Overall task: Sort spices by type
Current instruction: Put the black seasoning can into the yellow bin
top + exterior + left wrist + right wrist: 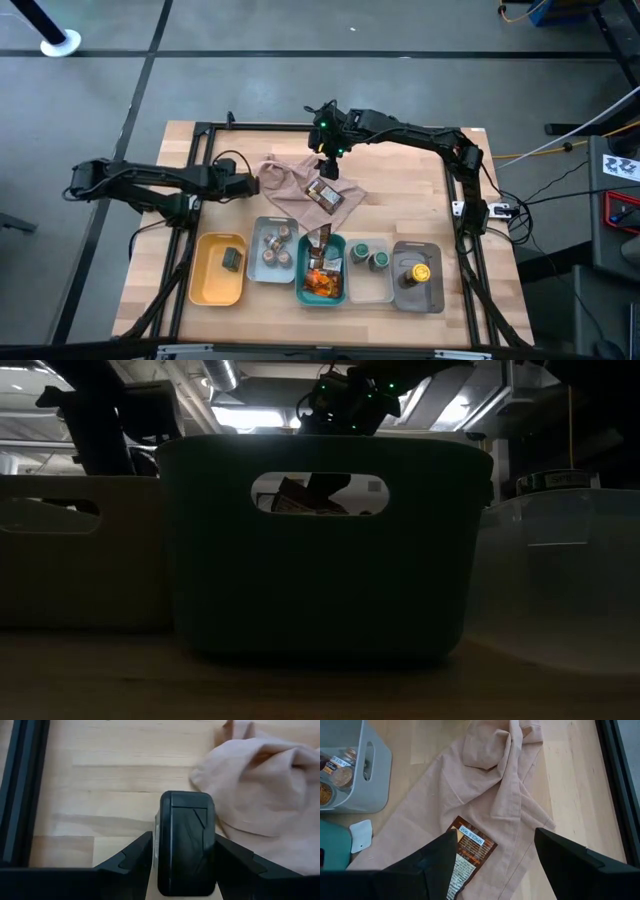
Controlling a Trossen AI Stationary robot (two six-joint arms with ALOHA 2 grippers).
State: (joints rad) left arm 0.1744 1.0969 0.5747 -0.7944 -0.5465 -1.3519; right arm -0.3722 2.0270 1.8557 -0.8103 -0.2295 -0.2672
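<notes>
Beneath my right gripper point(492, 865) spreads the beige-pink cloth point(490, 785), and on it lies an orange-brown spice packet point(467, 855), right under my parted, empty fingers. Off to one side stands the grey tray point(362, 790) of small jars point(342, 770). My left gripper point(185, 850) pinches a small black block point(186, 845) just beside the cloth's edge; what the block is, I cannot quite tell.

Orange-brown packet point(468, 854) partly hidden behind right fingers point(435, 865).
</notes>
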